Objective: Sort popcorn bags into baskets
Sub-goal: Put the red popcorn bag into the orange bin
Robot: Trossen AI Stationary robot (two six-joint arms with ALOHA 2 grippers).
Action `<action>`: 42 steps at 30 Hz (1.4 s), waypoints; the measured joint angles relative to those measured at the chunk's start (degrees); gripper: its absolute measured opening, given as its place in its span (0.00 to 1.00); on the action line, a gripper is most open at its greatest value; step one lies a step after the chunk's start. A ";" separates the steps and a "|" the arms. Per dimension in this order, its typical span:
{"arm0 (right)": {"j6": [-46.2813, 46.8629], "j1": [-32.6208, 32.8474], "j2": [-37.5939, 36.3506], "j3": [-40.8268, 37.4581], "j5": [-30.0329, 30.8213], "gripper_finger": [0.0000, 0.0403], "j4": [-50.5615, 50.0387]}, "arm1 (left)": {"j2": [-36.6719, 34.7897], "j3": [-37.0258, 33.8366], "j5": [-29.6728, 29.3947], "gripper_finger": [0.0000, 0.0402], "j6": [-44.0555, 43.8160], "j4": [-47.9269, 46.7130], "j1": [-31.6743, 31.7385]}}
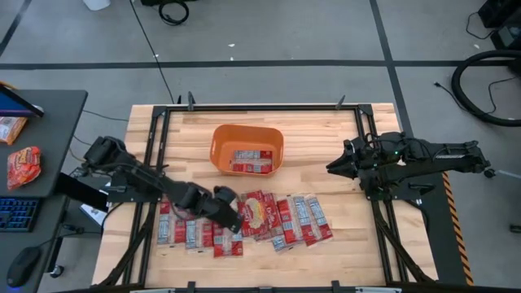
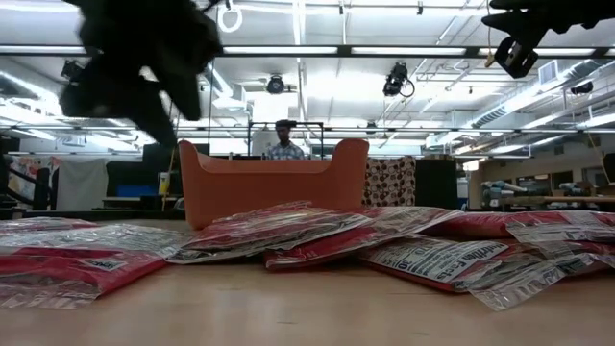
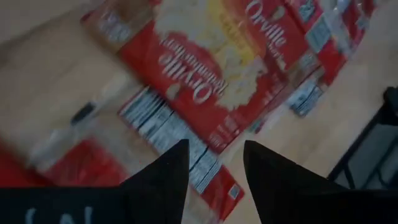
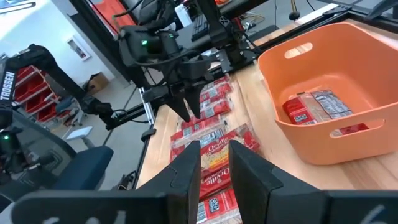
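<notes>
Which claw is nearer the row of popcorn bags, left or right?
Left. The left claw hangs open right over the popcorn bags; the right claw waits off to the side.

"Orville" in white script stands on the red popcorn bag (image 3: 205,81) in the left wrist view, and again on another bag (image 3: 273,31) beside it. In the right wrist view "Orville" shows on a bag (image 4: 214,149) in the row. White letters "TROSSEN" run up the dark arm (image 4: 9,84) far off there.
</notes>
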 joint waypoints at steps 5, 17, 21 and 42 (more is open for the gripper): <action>0.00 0.00 0.00 0.00 0.00 0.22 0.00 | 0.00 0.00 -1.60 0.40 3.43 4.43 3.97; 0.00 0.02 0.00 0.00 0.07 0.22 0.31 | 2.97 0.02 -8.10 0.41 12.26 7.25 6.66; 0.00 0.00 0.00 -0.02 0.10 0.22 1.01 | 5.52 0.06 -5.61 0.41 17.86 10.44 8.50; 0.00 0.00 0.00 -0.02 0.09 0.22 2.09 | 8.76 -2.22 -5.47 0.41 38.90 12.05 14.66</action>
